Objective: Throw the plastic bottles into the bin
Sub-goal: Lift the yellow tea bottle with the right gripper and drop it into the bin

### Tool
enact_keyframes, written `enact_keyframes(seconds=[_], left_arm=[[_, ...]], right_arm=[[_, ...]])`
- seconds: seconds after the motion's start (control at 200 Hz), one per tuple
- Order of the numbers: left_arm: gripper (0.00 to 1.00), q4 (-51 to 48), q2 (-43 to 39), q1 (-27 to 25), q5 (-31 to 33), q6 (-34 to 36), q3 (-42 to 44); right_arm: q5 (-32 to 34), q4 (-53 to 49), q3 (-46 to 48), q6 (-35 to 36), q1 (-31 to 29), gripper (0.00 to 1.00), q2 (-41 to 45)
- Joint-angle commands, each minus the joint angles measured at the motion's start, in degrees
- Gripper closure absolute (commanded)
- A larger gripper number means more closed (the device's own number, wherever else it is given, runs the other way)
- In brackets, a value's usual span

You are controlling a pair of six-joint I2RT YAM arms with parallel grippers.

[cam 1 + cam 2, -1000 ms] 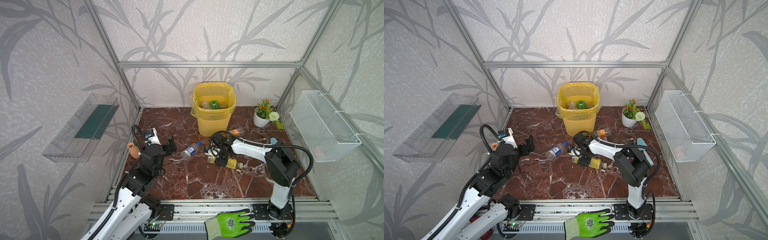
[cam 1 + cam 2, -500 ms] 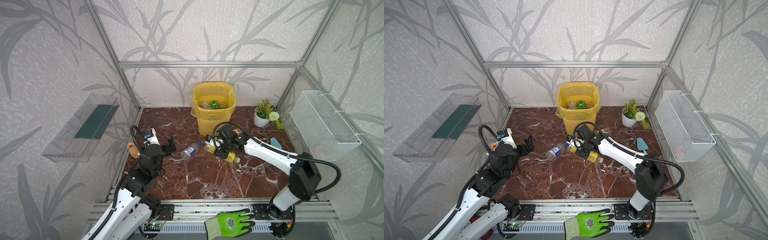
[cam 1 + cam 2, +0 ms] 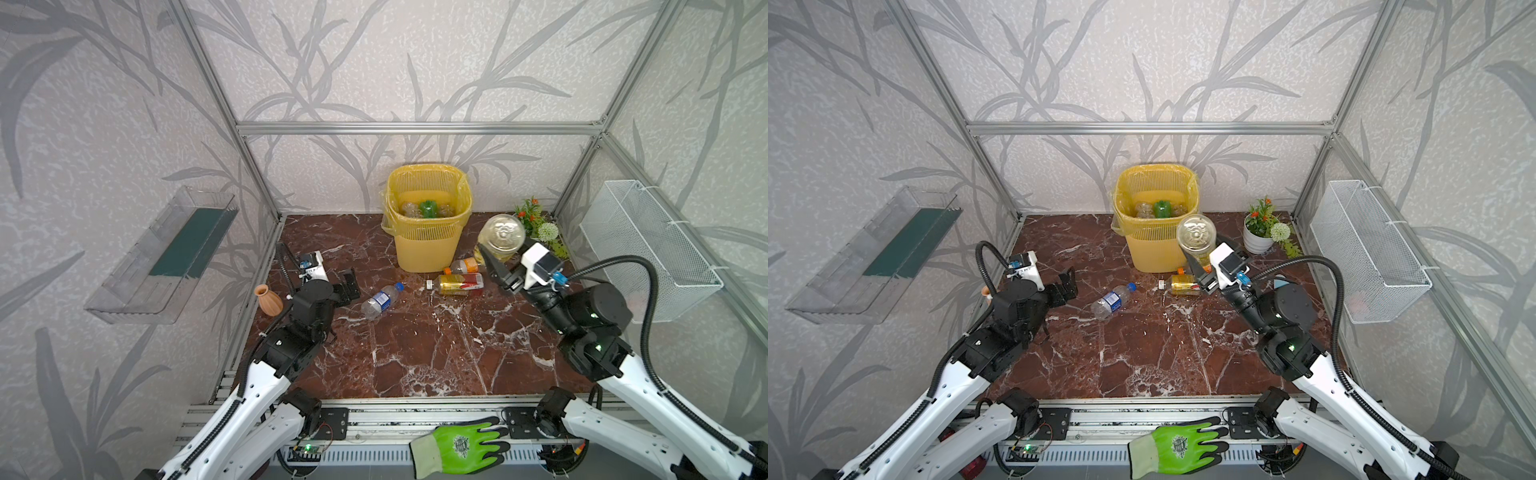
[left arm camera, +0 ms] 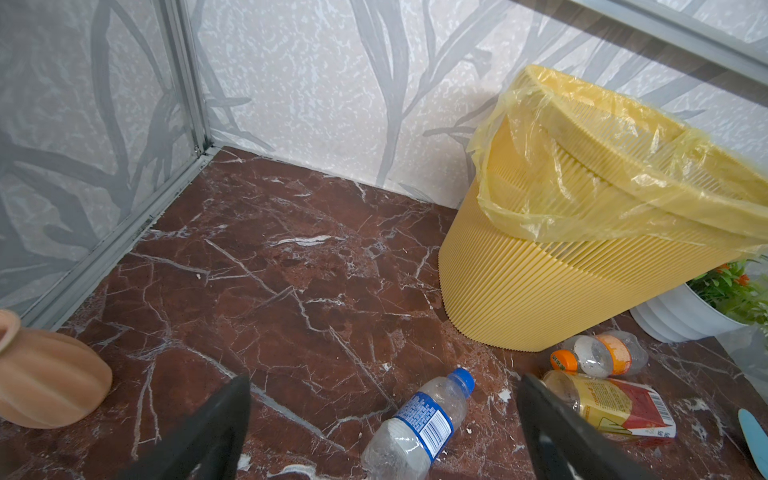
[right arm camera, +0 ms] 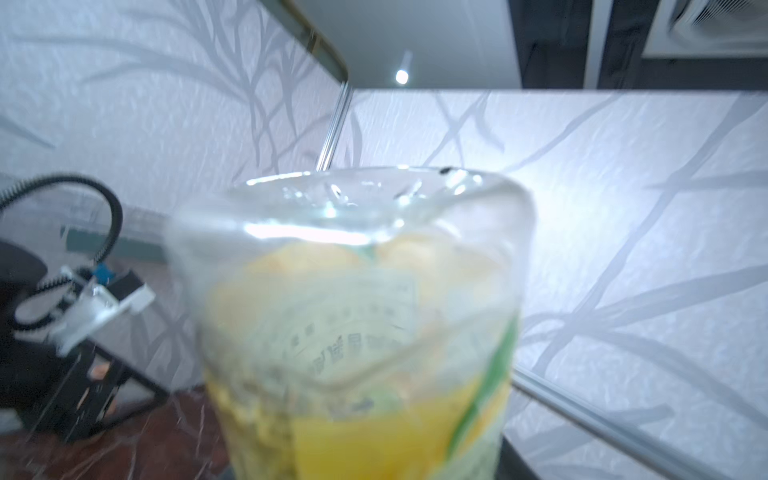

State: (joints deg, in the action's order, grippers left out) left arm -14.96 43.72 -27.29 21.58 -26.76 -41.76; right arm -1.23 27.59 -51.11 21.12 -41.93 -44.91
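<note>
Three bottles lie on the bench [image 3: 415, 353] in front of your bin [image 3: 428, 249]: the blue-label bottle [image 3: 380, 296] out toward the middle, the orange-cap bottle [image 3: 462, 266] close to the foot of the bin, and the red-and-yellow bottle [image 3: 457, 284] just beside that one on the near side. A fourth, the yellow-label bottle [image 3: 500, 235], is up in the air in your right pincer [image 3: 496, 259], its clear base turned up toward the top cameras; the pincer is clamped on its lower part (the right wrist view shows little besides this bottle, blurred). In both top views it hangs by the bin's right side, near the flowerpot [image 3: 1258, 241]. Inside the bin you can see a green bottle [image 3: 428, 208] among a few clear ones. Your left pincer [image 4: 384, 380] is spread wide and holds nothing, well above the bench; in the left wrist view the blue-label bottle lies on its side between its two fingers [image 4: 208, 432]. A clay vase [image 3: 269, 299] stands near the left wall, just beside that arm. A green glove [image 3: 457, 446] lies on the rail at the front.
</note>
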Motion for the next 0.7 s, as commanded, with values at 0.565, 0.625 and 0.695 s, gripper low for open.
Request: enact_keyframes(seconds=[0.565, 0.625, 0.695], left_arm=[[0.01, -1.79, -1.19, 0.17, -1.94, -2.73, -2.45], [0.01, -2.43, -2.13, 0.19, -1.33, -2.6, -2.29], [0.01, -3.22, -3.21, 0.22, -0.93, -2.47, -2.19]], right_arm=[[-8.51, 7.22, -31.71, -28.72, 17.69, 0.2, -46.49], [-9.07, 2.35, -34.89, -27.95, 18.2, 0.14, -46.53], [-8.53, -0.09, -35.89, -25.5, 17.9, 0.07, -43.74]])
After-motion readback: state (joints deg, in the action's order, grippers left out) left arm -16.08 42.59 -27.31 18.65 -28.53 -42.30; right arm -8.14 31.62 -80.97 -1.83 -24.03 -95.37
